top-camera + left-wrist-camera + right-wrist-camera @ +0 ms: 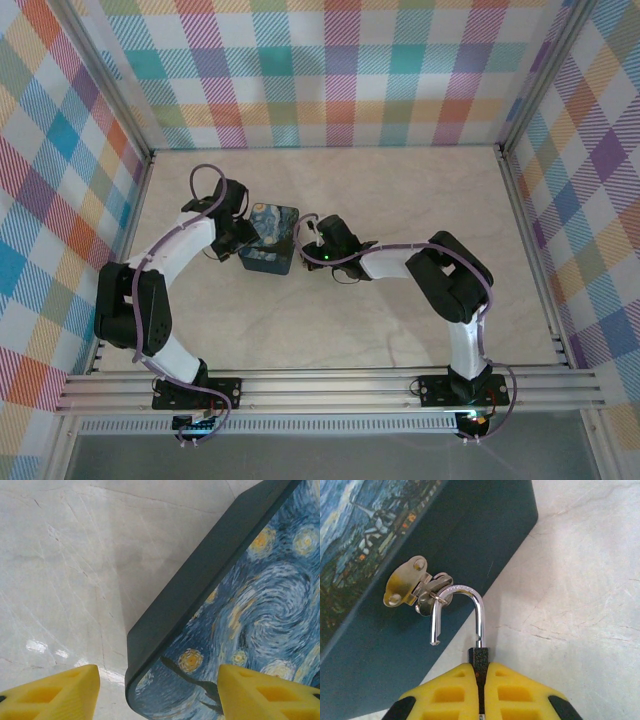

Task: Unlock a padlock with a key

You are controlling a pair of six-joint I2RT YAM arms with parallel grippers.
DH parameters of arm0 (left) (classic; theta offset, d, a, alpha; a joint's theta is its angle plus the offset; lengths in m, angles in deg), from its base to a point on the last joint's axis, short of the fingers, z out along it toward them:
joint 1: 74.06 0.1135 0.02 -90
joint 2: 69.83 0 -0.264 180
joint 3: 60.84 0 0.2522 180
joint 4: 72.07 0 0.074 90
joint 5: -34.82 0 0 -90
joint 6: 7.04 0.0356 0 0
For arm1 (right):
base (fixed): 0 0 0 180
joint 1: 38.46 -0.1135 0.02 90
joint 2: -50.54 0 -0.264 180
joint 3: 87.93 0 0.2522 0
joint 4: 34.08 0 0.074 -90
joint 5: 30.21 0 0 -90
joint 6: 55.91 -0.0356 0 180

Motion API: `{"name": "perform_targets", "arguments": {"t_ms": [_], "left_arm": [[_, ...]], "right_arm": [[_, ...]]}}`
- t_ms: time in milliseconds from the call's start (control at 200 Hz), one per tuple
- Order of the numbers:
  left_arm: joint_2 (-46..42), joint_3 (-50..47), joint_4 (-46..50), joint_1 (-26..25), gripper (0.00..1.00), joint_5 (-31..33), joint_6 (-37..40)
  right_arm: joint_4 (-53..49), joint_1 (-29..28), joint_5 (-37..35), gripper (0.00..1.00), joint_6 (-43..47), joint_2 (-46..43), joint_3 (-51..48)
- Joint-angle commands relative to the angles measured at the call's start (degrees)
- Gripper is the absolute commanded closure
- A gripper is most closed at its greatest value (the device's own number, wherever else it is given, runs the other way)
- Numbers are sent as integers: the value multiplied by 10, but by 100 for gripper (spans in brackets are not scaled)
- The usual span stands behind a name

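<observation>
In the right wrist view my right gripper [481, 672] is shut on the dark speckled body of the padlock [480, 660]. Its silvery shackle [465, 592] stands open, the free end loose, and its curve is hooked through the metal hasp [410, 582] on the box's dark side. From above, the right gripper [312, 240] sits at the box's right side. My left gripper [159, 690] is open, its yellow fingers [65, 692] straddling a corner of the blue swirl-printed box [250, 605]. The key is hidden.
The box [270, 238] rests on the pale marbled table [400, 190] between both arms. Plaid walls enclose the table on three sides. Bare tabletop lies behind the box and to the right of the right arm.
</observation>
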Motion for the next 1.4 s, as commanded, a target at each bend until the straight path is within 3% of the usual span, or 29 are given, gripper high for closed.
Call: {"name": "perform_targets", "arguments": {"t_ms": [0,160,450,970,1225,1400], "left_arm": [[5,-11,11,-14,36,1,2],[2,-27,13,-19,37,-6,-5],[6,-47,6,-33,37,-9,-11],[19,-43,12,-33,37,1,-14],[-21,1,20,-27,35,11,10],[-50,25,31,-16,34,17,23]], "right_arm": [[68,2,-10,98,-48,12,-13],[133,-1,-55,100,-117,15,-31],[138,-12,-154,100,-193,27,-9],[138,-6,-214,100,-277,58,39],[73,44,-209,95,-229,-35,-48],[-70,85,-176,93,-139,-128,-94]]}}
